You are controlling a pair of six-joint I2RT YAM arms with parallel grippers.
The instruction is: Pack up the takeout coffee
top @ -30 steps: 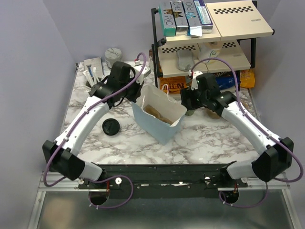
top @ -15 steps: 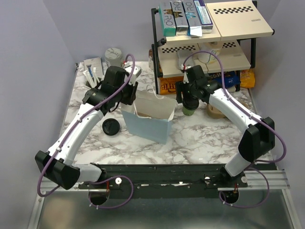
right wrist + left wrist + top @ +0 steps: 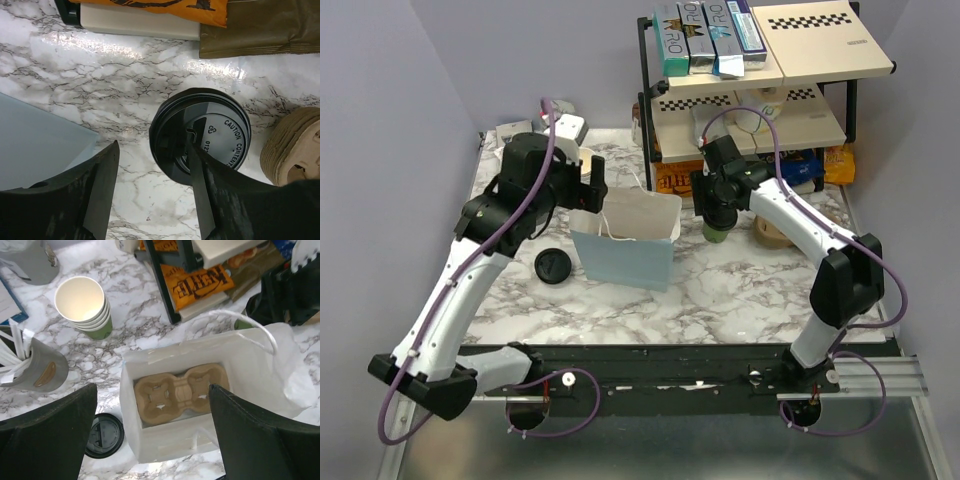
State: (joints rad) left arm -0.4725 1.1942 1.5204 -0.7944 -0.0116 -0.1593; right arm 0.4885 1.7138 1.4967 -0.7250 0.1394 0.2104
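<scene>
Coffee cup [image 3: 210, 135] stands on the table [image 3: 125, 75], right of the paper bag [image 3: 165, 445] and just beside a stack of spare carriers [image 3: 290, 145]. Not yet packed.

Right tool [image 3: 152, 147] is spread open and holds nothing. It sits off-centre, with one finger [image 3: 205, 200] overlapping the lid.

Risk: coming down or closing from here, that finger would likely press the lid and tip the cup or pop the lid off.

Left tool [image 3: 152, 390] is open above the bag and empty. The bag is unsupported, so it may shift or slump when the cup goes in.

Count:
- one lidded coffee
- one bag
- one bagged carrier [image 3: 180, 392] and a stack of spare carriers
- one loose lid [image 3: 104, 435]
- one cup stack [image 3: 82, 302]
</scene>
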